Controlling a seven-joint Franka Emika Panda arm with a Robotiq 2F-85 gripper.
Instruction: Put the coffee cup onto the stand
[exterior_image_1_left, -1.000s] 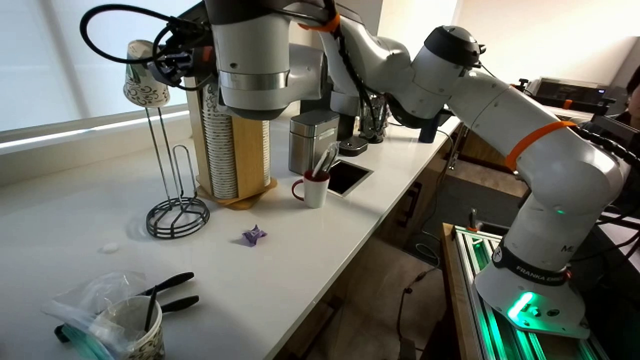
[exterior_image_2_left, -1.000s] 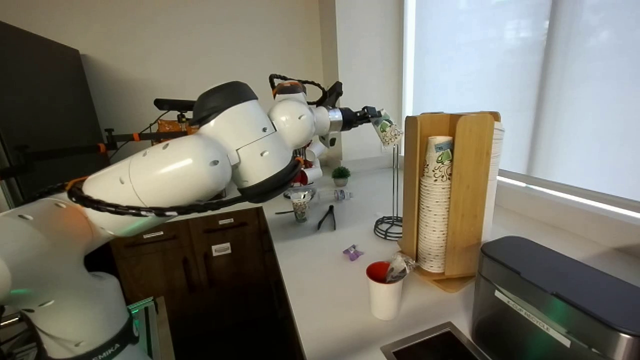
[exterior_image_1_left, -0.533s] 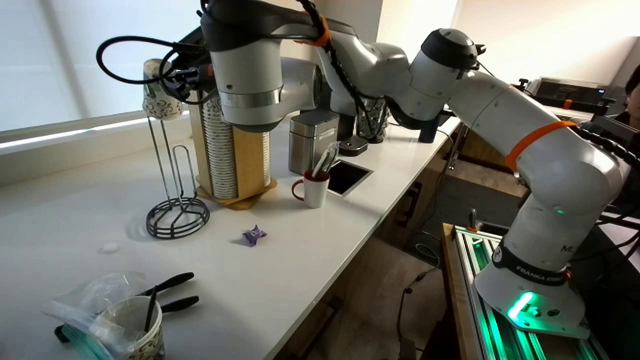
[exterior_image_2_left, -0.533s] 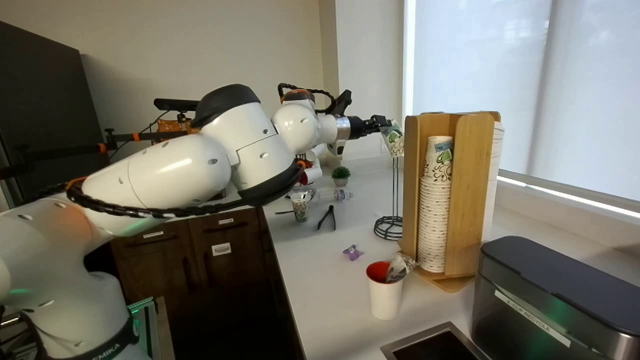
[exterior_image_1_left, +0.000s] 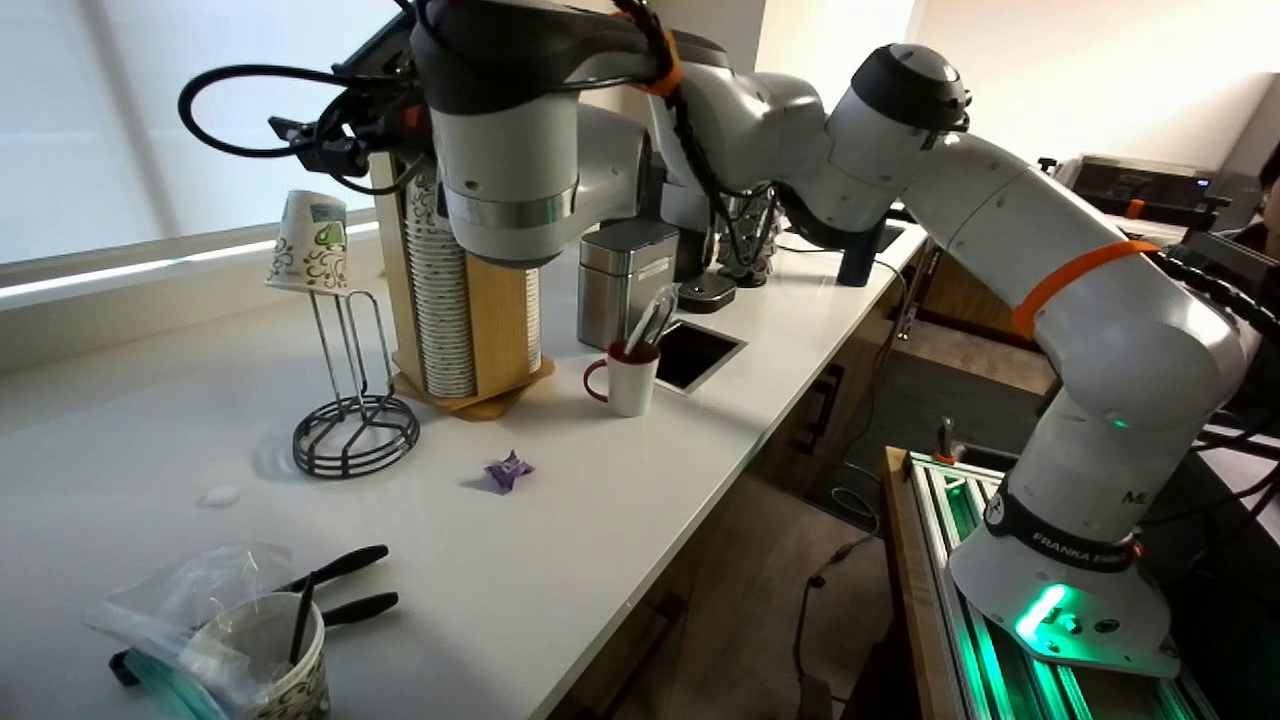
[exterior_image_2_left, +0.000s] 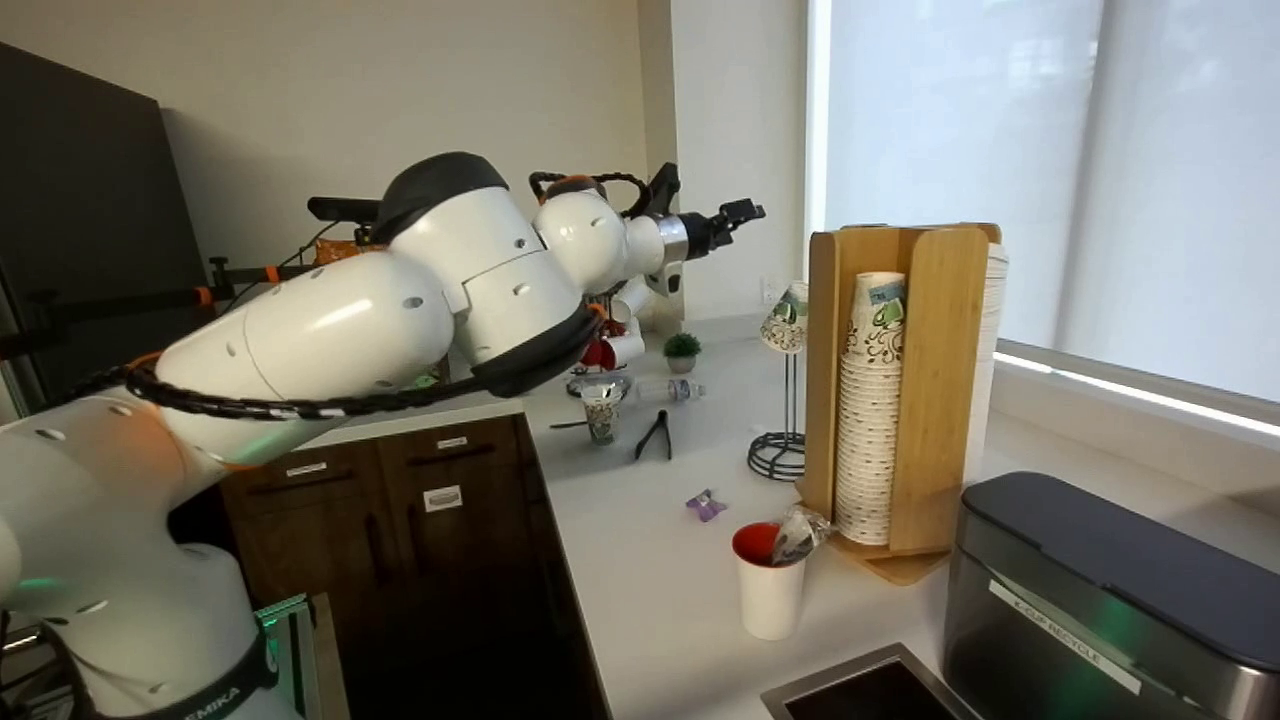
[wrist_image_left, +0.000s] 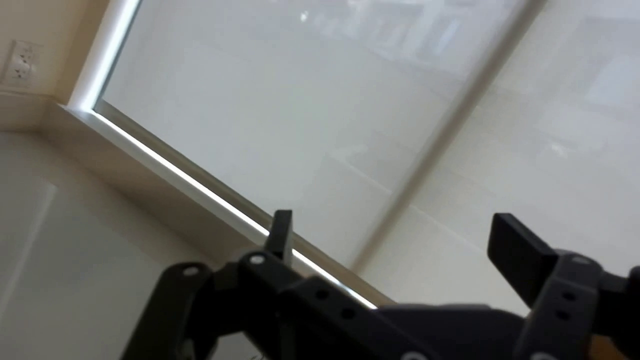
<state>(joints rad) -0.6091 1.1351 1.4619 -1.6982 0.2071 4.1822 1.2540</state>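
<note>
- Coffee cup (exterior_image_1_left: 312, 242): on the stand (exterior_image_1_left: 356, 400), upside down, mouth end low, around the tall wires. Wire tips hidden inside it.
- Cup leans a bit off straight in both exterior views; not fallen.
- Stand base flat on the surface (exterior_image_1_left: 480, 580), roughly 6 o'clock from cup.
- Stand's short arm (exterior_image_1_left: 383, 335) tops out near the rim, between 4 and 5 o'clock from cup in an exterior view; touching or just beside, can't tell.
- Claw (wrist_image_left: 392, 235): spread, fingers (wrist_image_left: 520, 257) well apart, only background between them, mostly window blind (wrist_image_left: 300, 125). Holds nothing.
- Claw sits between 11 and 12 o'clock from cup in both exterior views, visible gap, no contact.
- Wooden box (exterior_image_2_left: 945, 400), about 4 o'clock from cup in an exterior view, covers an edge of cup and stand there.
- Progress, judged: placing done, release done. Cup on stand, unsupported by claw.
- Left, judged: at most move claw well clear. No regrasp needed as it stands.
- Unsure: whether cup is fully seated or could drop lower.
- Risk, judged: paper-looking cup, probably light, on thin wire; a bump could tip it.
</note>
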